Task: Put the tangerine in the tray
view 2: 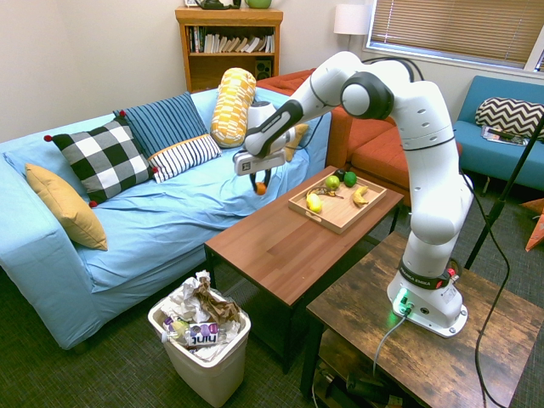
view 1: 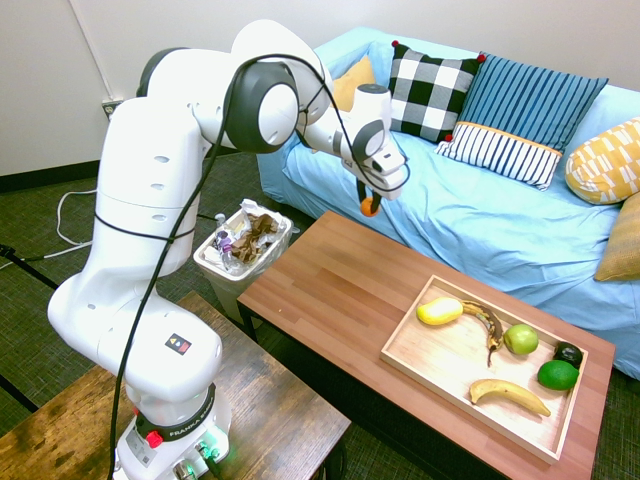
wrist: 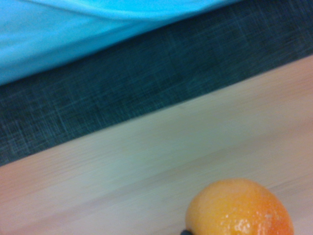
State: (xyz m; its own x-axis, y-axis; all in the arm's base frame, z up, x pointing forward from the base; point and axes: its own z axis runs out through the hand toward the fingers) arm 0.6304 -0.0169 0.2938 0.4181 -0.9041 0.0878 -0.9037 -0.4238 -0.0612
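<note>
The sofa (view 1: 450,215) shows nearly whole in the second exterior view, while the first cuts off its end by the mustard pillow (view 1: 622,240) and the wrist view gives just a blue strip of its cover. The bench (view 1: 340,280) stands alongside; the wrist view catches its edge and the dark floor (wrist: 146,88) between it and the sofa. The bookcase (view 2: 229,47) shows only in the second exterior view. On the bench lies the tray (view 1: 425,365); the first exterior view separates its load: lemon (view 1: 439,311), spotted banana (view 1: 489,322), yellow banana (view 1: 510,395), apple (view 1: 521,339), lime (view 1: 558,375) and avocado (view 1: 568,353). The second crowds them together, and the wrist view leaves the tray out. The bin (view 2: 204,357) shows its printed bottle (view 2: 197,333) clearly only in the second. The tangerine (view 1: 370,207) is up in the air, well apart from the tray, with the fingers (view 1: 369,200) clamped on it; only the wrist view shows its shiny peel.
</note>
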